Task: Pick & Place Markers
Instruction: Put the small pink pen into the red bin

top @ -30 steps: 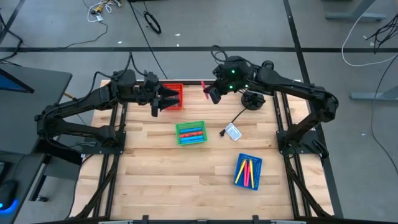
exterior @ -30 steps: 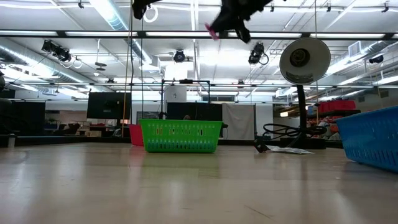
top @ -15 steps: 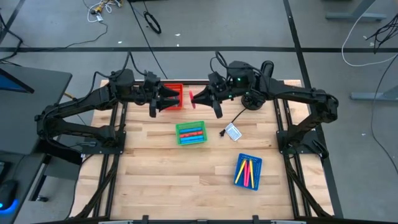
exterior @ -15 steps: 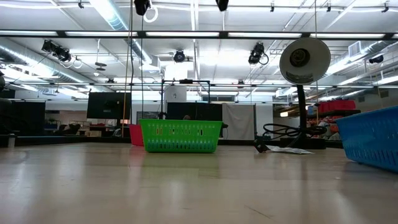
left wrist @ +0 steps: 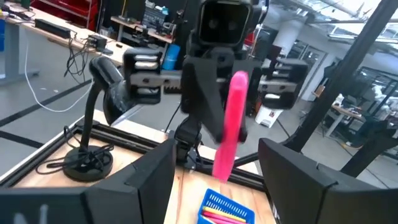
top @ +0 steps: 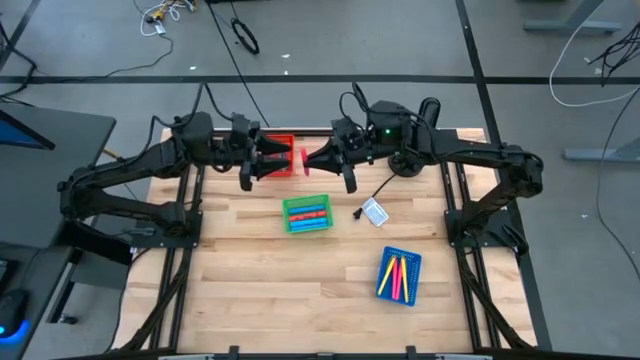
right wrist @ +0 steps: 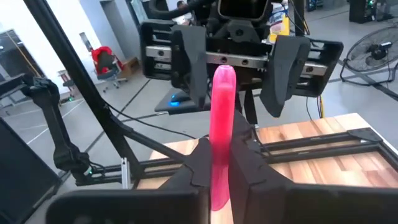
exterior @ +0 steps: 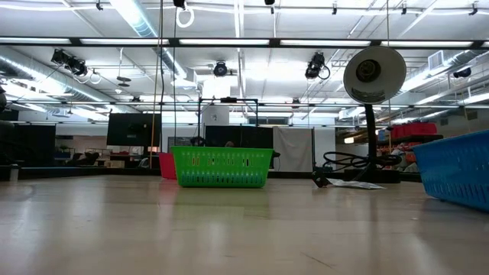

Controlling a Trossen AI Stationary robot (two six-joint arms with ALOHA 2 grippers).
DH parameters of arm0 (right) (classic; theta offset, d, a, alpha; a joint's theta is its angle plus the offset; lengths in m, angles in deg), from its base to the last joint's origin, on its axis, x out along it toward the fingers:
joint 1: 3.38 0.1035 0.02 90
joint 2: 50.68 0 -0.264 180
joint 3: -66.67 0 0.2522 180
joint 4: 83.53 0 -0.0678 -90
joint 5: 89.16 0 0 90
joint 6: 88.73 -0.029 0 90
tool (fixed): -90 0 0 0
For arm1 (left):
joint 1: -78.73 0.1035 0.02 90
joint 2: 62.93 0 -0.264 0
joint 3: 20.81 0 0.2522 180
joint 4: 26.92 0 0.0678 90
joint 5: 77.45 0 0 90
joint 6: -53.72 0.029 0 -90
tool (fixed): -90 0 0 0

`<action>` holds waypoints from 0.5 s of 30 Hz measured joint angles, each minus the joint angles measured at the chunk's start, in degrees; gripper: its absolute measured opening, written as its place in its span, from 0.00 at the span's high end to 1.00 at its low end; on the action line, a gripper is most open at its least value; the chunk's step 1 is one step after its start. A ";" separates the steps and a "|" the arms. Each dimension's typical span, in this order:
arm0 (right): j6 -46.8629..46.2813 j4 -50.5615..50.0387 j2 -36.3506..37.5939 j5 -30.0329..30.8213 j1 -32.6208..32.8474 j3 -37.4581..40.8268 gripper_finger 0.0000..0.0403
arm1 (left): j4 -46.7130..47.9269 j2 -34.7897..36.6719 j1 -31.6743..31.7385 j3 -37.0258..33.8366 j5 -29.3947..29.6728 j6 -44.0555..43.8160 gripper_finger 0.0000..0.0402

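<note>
Between the hands — right hand point(top: 311, 159) clamps pink marker point(top: 304, 160); left hand point(top: 281, 159) stands apart.

Upper centre of the high view is crowded: the left gripper point(top: 282, 160) and right gripper point(top: 308, 160) face tip to tip above the red tray point(top: 282, 143). Bare table point(top: 250, 270) lies lower left.
</note>
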 joint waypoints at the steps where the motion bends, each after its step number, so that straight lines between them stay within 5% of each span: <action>1: -0.01 0.01 -0.04 0.03 0.11 0.00 0.96 | 0.12 -0.56 -0.36 0.73 0.20 0.30 0.42; 15: 2.59 -7.24 -0.36 3.06 0.30 -7.23 0.96 | 2.20 -8.82 -1.78 12.69 0.31 5.27 0.42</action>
